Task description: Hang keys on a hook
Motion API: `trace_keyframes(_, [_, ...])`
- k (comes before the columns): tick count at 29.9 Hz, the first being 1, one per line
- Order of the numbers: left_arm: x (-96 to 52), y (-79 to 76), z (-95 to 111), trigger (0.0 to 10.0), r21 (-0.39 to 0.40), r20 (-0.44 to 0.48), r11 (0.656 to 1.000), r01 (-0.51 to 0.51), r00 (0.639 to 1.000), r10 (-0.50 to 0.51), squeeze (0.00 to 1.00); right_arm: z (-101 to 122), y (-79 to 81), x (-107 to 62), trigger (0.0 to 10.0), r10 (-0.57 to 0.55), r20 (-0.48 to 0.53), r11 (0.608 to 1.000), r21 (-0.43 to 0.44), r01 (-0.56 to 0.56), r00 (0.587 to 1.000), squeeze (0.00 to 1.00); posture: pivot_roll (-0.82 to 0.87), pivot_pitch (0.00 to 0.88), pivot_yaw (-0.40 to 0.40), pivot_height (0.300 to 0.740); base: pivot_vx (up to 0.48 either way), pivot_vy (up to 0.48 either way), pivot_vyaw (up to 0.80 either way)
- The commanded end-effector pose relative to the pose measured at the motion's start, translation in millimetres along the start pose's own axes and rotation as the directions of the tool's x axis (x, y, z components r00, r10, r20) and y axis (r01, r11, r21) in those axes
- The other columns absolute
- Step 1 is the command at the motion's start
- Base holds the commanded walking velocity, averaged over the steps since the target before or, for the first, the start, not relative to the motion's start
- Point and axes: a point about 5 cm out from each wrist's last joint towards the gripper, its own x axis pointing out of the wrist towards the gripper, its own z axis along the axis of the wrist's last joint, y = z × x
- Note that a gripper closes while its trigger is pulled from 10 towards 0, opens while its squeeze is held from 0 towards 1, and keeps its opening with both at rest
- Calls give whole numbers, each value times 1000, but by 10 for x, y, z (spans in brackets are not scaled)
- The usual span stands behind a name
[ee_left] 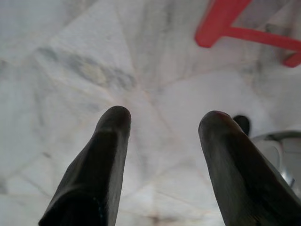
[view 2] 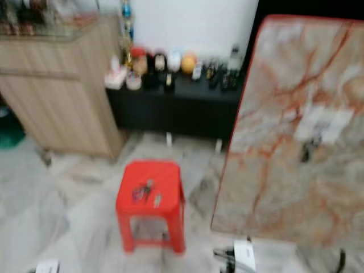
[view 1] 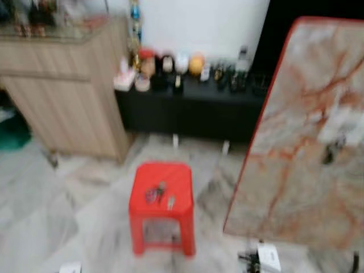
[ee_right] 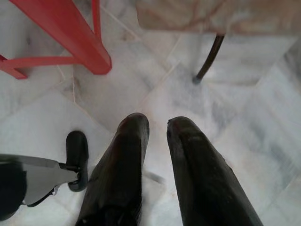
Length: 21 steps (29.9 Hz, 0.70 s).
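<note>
A red plastic stool (view 1: 162,205) is seen standing on the pale marble floor (view 1: 62,216) in the middle of the head views, which are somewhat blurred. On its seat a bunch of keys (view 1: 155,193) is laid, with a small pale piece (view 1: 170,202) just beside it. To the robot's right a large marbled board with a red edge (view 1: 301,131) is propped up at a tilt, and a small dark hook (view 1: 331,149) is fixed on its face below a white patch (view 1: 341,125). The keys and the hook are well apart.

Behind the stool a low black counter (view 1: 193,111) is set against the wall, crowded with small jars and ornaments (view 1: 176,65) too blurred to be told apart. A wooden cabinet (view 1: 62,91) is placed to the left of it.

The left claw (ee_left: 162,122) is seen in its wrist view hanging above the marble floor, its two black fingers (ee_left: 110,141) held wide apart with nothing between them; a leg of the stool is visible beyond. The right claw (ee_right: 157,123) is likewise pointed at the floor, its fingers (ee_right: 127,150) parted by a narrow gap and holding nothing, with a stool leg and the dark stand (ee_right: 209,59) of the board ahead of it.
</note>
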Motion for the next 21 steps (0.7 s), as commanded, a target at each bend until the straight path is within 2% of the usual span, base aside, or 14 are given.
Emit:
trace_keyframes(1, [0,-42,-36,10000,-4,-18,1000,10,1000,-10,0,-105,-83,-26,10000,-23,-32,1000,20,23,999,0,34,0,-9,740,0,450,0])
trace_keyframes(14, [9,-33,1,10000,-2,-13,1000,3,1000,-3,0,-134,-82,-31,10000,-23,-31,998,58,25,999,0,37,0,4,740,0,454,0])
trace_keyframes(21, [1,76,33,10000,6,-7,1000,-15,1000,15,0,-148,-37,-28,10000,-20,-32,997,73,22,999,0,41,0,16,740,0,431,0])
